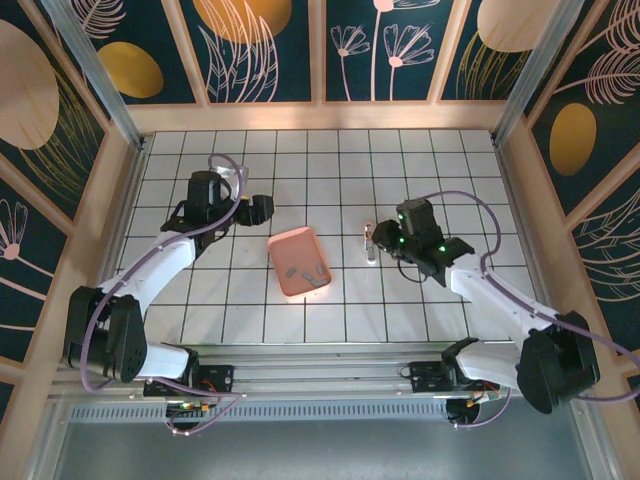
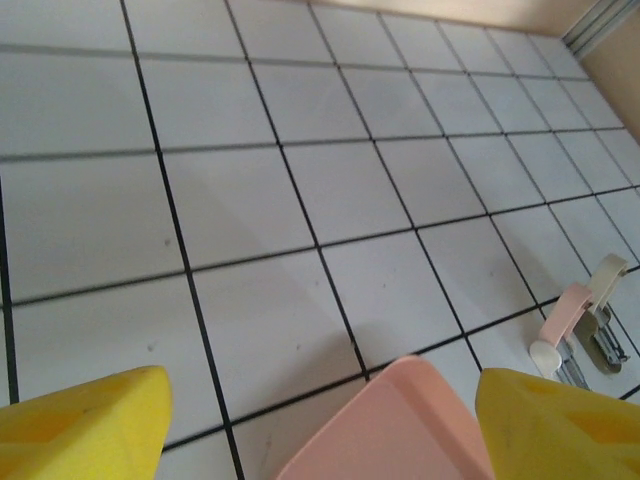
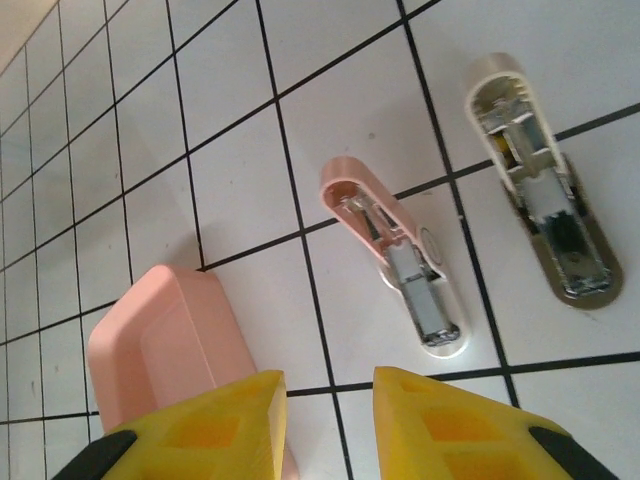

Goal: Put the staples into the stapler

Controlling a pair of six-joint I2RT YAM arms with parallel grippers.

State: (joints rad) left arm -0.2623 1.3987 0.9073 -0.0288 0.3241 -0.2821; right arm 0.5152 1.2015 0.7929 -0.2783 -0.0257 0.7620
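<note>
While flat on white tiles (image 3: 330,100), stapler (image 3: 395,255) beside salmon-pink tray (image 3: 170,340)

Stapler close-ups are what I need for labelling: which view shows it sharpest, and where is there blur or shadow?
Right wrist: the stapler lies open, sharp and evenly lit, metal insides legible; the yellow fingers are soft. Left wrist: the stapler is small at the edge, slightly blurred. Top external: the stapler is too tiny for detail.

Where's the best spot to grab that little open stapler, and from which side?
On the stapler, probably the pink half, mid-length, pinched across its narrow sides from straight above. It lies flat and open, channel facing up, so its long edges offer the parallel faces.
</note>
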